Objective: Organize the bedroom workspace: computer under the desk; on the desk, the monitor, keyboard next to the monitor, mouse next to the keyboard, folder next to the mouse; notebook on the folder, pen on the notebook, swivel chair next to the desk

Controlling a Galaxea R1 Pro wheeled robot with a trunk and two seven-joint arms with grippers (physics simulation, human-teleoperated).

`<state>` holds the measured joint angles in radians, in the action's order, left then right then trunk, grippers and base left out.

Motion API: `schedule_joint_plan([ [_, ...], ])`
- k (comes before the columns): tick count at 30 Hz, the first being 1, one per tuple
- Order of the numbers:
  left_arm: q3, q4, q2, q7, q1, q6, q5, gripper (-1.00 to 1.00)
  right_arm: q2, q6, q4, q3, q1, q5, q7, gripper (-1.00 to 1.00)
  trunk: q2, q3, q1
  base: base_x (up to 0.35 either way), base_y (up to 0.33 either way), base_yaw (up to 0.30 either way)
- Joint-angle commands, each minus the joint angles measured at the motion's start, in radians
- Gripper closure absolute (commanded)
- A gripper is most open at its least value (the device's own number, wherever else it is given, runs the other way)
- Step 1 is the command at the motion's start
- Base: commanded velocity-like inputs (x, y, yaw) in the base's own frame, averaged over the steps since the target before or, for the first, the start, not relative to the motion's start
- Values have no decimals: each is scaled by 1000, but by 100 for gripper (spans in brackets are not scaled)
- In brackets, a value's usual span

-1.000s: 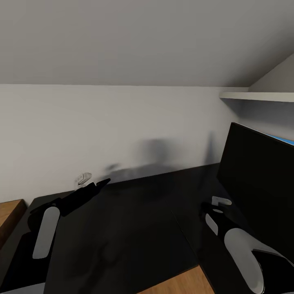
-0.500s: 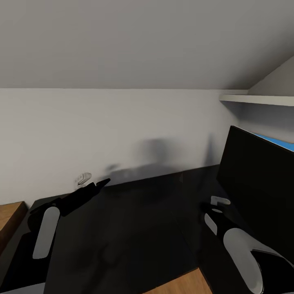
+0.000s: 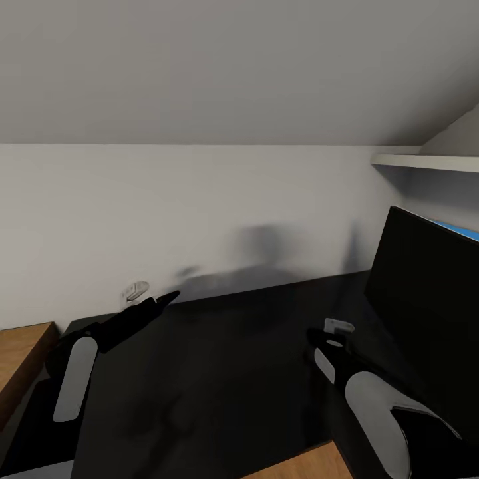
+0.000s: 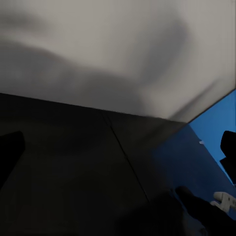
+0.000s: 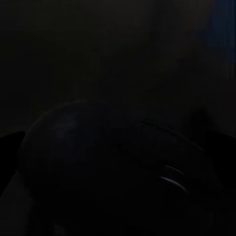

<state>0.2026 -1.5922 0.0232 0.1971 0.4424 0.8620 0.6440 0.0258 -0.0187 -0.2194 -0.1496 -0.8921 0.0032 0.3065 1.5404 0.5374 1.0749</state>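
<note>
Black and glossy, the desk (image 3: 219, 372) spreads below the two arms and runs back to a pale wall under a sloped grey ceiling; a strip of light wood floor shows at its near edge and a light-wood surface at its left end. The monitor (image 3: 426, 299) stands upright on the desk at the right, its dark face angled toward the middle of the desk and its long axis running from the near right away toward the wall; a sliver of bright blue shows above its top edge, and a white shelf (image 3: 426, 160) juts from the wall above it.

The right gripper (image 3: 332, 332) hangs low over the desk just beside the monitor's left edge, apart from it as far as I can make out; whether its jaws are parted or together I cannot tell. In the right wrist view almost all is dark, with a rounded black lump (image 5: 113, 167) close before the camera, too dim to name with confidence.

The left gripper (image 3: 156, 303) reaches toward the wall over the desk's far left part, well apart from the monitor; its fingers are wide apart.
</note>
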Motion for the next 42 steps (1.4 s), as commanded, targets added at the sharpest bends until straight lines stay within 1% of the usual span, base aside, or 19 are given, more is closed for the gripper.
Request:
schedule_joint_plan([
  [1, 2, 0, 0, 7, 1, 5, -4, -100, 4, -5, 0, -5, 0, 1, 1, 100, 1, 1, 0, 0, 0, 265],
  [3, 1, 0, 0, 7, 1, 5, -5, -100, 13, -14, 0, -3, 0, 2, 2, 100, 1, 1, 0, 0, 0, 271],
  [7, 1, 0, 0, 7, 1, 5, -6, -100, 22, -27, -1, -1, 1, 3, 3, 100, 1, 1, 0, 0, 0, 276],
  [11, 1, 0, 0, 6, 1, 4, -6, -100, 50, -58, -1, 3, 1, 6, 4, 100, 1, 1, 0, -30, 22, 278],
  [14, 2, 0, 0, 5, 1, 3, -6, -100, 71, -63, -1, 26, 2, 31, 7, 100, 1, 1, 0, -211, 151, 279],
  [17, 2, 0, 0, 5, 1, 2, -7, -100, 89, -64, -1, 33, 3, 41, 9, 100, 1, 1, 0, -258, 185, 279],
  [20, 3, -1, 1, 5, 1, 2, -7, -100, 96, -64, 0, 35, 4, 43, 9, 100, 1, 1, 0, -270, 194, 279],
  [23, 14, -1, 2, 5, 1, 2, -7, -100, 102, -64, 1, 36, 4, 44, 8, 100, 1, 1, 0, -273, 196, 279],
  [24, 33, -2, 2, 5, 1, 2, -7, -100, 107, -64, 1, 37, 4, 44, 8, 100, 1, 1, 0, -274, 197, 279],
  [25, 38, -2, 2, 5, 1, 2, -7, -100, 108, -64, 1, 38, 4, 44, 8, 100, 1, 1, 0, -274, 197, 279],
  [26, 54, -2, 2, 5, 1, 2, -7, -100, 111, -64, 2, 40, 4, 44, 8, 100, 1, 1, 0, -274, 198, 279],
  [32, 104, -2, 2, 6, 1, 3, -6, -100, 119, -63, 6, 44, 5, 44, 6, 100, 1, 1, 0, -274, 198, 279],
  [34, 132, -1, 2, 6, 1, 3, -5, -100, 131, -63, 6, 45, 5, 46, 6, 100, 1, 1, 0, -274, 198, 279],
  [38, 176, 0, 1, 6, 1, 3, -3, -100, 141, -63, 7, 46, 5, 47, 5, 100, 1, 1, 0, -274, 198, 279],
  [40, 189, 0, -1, 5, 1, 3, -3, -100, 147, -62, 8, 54, 6, 47, 5, 100, 1, 1, 0, -274, 166, 279],
  [42, 194, 0, -2, 5, 1, 3, -3, -100, 149, -61, 9, 71, 7, 46, 4, 100, 1, 1, 0, -233, 75, 279],
])
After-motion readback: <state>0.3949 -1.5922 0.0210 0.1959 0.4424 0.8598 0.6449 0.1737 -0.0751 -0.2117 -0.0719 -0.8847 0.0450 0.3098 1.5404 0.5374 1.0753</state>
